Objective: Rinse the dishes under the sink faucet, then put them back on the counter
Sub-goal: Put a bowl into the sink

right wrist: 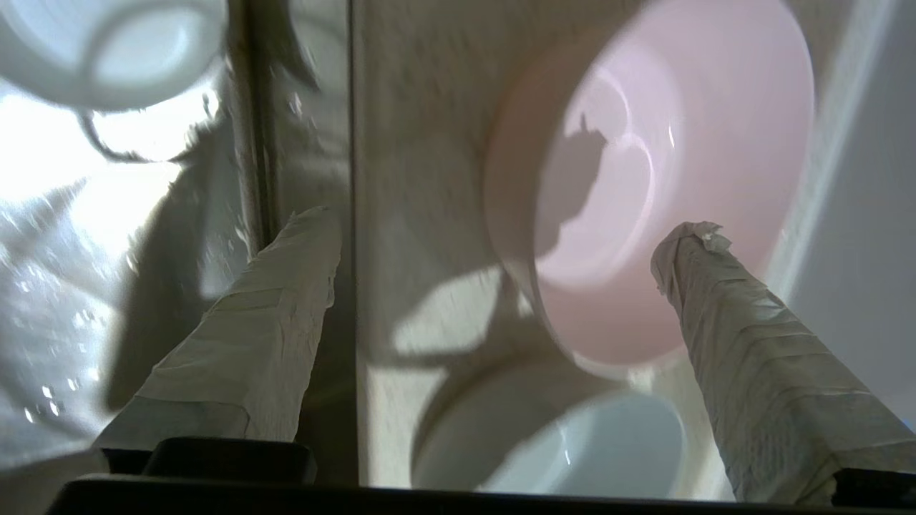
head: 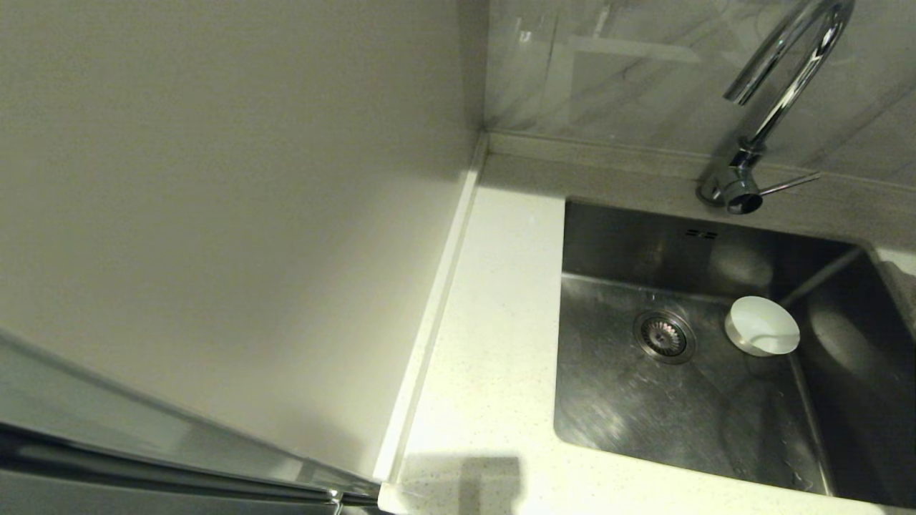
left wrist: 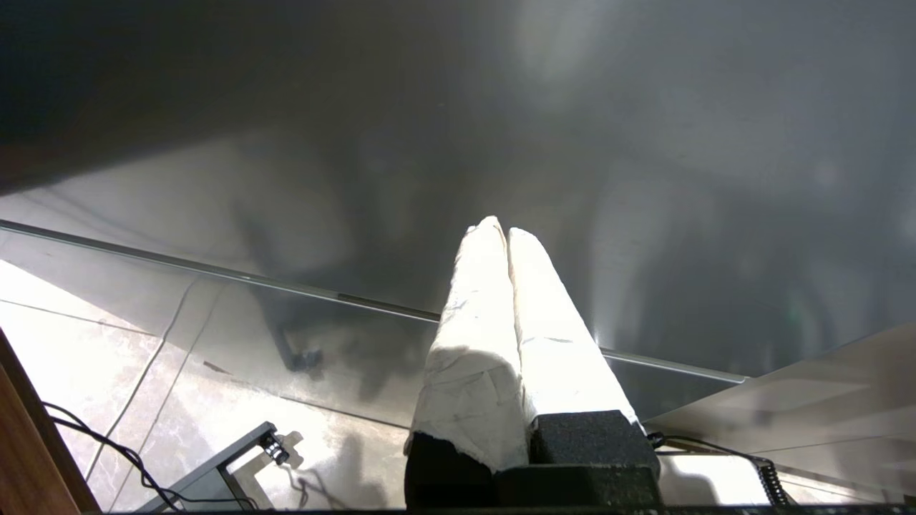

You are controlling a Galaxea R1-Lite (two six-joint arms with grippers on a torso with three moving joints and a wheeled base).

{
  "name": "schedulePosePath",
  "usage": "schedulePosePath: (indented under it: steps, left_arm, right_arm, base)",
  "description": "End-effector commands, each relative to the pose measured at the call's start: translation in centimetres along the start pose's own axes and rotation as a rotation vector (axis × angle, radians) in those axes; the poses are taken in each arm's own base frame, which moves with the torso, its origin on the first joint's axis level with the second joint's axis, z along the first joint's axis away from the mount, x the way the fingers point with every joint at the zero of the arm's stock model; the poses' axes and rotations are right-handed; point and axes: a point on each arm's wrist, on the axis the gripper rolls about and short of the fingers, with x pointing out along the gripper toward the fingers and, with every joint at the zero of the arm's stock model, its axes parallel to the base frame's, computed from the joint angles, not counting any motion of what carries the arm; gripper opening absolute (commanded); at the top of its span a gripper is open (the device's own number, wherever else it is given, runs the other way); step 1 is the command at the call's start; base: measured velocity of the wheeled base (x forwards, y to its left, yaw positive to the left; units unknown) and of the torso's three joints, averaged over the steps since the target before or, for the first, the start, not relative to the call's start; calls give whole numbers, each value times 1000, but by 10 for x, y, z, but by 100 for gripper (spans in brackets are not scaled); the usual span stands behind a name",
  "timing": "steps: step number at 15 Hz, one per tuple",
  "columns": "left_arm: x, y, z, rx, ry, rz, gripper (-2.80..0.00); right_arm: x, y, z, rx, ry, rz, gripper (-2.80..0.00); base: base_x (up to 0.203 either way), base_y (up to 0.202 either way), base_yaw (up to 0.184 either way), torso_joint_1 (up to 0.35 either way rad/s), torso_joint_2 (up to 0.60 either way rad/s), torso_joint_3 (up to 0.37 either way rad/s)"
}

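The white bowl (head: 762,326) lies in the steel sink (head: 615,400), right of the drain (head: 663,335) and below the chrome faucet (head: 780,86). Neither arm shows in the head view. In the right wrist view my right gripper (right wrist: 504,223) hangs open over the speckled counter (right wrist: 415,143) at the sink's edge, holding nothing. The pink bowl (right wrist: 665,179) sits on that counter, with one finger (right wrist: 715,286) in front of its rim. The pale blue-grey bowl (right wrist: 572,443) stands close beside it. The white bowl (right wrist: 107,43) shows in the sink. My left gripper (left wrist: 501,229) is shut and empty.
A tall pale panel (head: 215,179) stands left of the counter (head: 494,322), behind a raised rim (head: 436,300). The faucet's thin lever (head: 787,184) sticks out to the right. The left wrist view shows a grey metal surface (left wrist: 644,143) and tiled floor with cables (left wrist: 107,443).
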Motion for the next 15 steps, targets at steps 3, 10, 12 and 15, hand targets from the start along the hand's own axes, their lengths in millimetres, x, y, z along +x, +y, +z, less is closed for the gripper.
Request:
schedulePosePath:
  steps: [3,10,12,15]
  left_arm:
    - [0,0,0,0,-4,1,-280]
    - [0,0,0,0,-3,0,-280]
    - [0,0,0,0,-4,-1,-280]
    - [0,0,0,0,-3,1,-280]
  right_arm:
    - [13,2,0,-3,-21,1,-280]
    - [21,-5,6,11,-118,-15,-280]
    - [22,-4,5,11,-115,-14,-280]
    - [24,-3,3,10,-107,-10,-280]
  base:
    - [0,0,0,0,0,0]
    - [0,0,0,0,0,0]
    - [0,0,0,0,0,0]
    - [0,0,0,0,0,0]
